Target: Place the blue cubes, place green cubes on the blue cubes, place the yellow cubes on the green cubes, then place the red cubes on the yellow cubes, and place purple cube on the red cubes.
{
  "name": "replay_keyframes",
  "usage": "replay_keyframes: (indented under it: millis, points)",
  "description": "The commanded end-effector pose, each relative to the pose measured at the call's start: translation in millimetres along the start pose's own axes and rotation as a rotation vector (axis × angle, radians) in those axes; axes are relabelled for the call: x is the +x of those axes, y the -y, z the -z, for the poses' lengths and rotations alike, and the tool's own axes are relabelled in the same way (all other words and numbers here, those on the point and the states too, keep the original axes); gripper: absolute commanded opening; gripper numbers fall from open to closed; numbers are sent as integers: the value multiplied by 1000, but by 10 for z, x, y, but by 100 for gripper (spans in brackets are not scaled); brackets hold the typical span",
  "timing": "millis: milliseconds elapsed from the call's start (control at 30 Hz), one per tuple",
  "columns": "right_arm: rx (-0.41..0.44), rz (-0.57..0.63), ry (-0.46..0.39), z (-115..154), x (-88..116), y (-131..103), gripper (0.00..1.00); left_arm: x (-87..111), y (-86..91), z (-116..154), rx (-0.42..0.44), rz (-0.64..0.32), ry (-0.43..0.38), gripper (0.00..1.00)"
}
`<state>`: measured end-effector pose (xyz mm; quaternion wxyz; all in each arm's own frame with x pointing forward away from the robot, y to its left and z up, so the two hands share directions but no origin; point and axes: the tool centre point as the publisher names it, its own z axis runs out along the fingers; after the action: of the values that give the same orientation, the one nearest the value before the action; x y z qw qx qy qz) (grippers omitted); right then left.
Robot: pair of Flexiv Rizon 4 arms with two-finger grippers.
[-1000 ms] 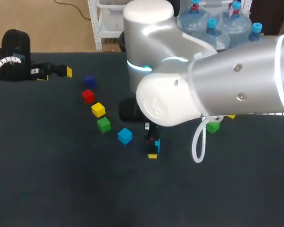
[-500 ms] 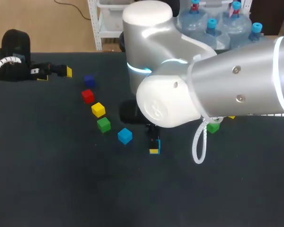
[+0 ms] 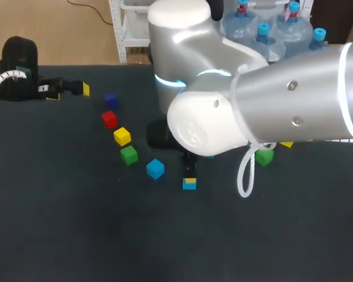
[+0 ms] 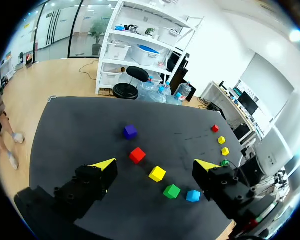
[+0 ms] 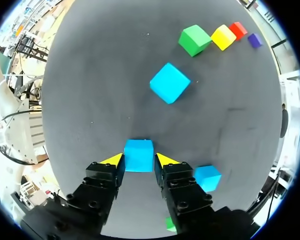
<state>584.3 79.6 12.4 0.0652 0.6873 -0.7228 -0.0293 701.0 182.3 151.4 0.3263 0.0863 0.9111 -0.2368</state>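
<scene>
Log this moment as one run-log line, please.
right hand: shut on blue cube | left hand: open, empty | stack: none built | green cube, yellow cube, red cube, purple cube: in a row, apart

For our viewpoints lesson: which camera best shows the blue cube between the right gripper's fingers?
Right wrist view: the blue cube sits clear in the right gripper. Head view shows only a small patch; left wrist view, none.

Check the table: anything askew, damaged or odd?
Nothing stands out. The right gripper holds a light blue cube squarely between its fingers. The second light blue cube ahead of it lies flat on the dark table, merely turned diagonally. Nothing is stacked or damaged.
</scene>
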Motion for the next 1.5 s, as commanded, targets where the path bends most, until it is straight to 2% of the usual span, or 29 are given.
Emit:
replay_keyframes:
  millis: [33,133,167,200,233,267,333,367,933,1433,1467,1500]
  points:
    - [-7,-2,3,79,19,83,39,14,-19,3,10,-2,6,100]
    - [-4,-7,-3,95,17,130,37,14,-19,3,10,-2,6,100]
    - [-7,-4,-5,98,12,137,31,14,-19,3,10,-2,6,100]
    - [-12,2,-7,99,2,139,8,14,-19,3,10,-2,6,100]
    - [-16,7,-9,94,-8,138,0,14,-19,3,10,-2,6,100]
    - [-23,7,-6,89,-15,136,0,14,-19,3,10,-2,6,100]
    - [-32,9,-6,81,-29,126,54,14,-19,3,10,-2,6,100]
    - [-33,14,-1,84,-37,116,100,14,-19,3,10,-2,6,100]
    - [-70,1,29,4,-2,-121,100,14,-19,3,10,-2,6,100]
    - [-67,16,5,-158,26,-71,100,14,-19,3,10,-2,6,100]
    - [-67,18,4,-163,23,-69,95,14,-19,3,10,-2,6,100]
    - [-67,18,3,-167,21,-68,80,14,-19,3,10,-2,6,100]
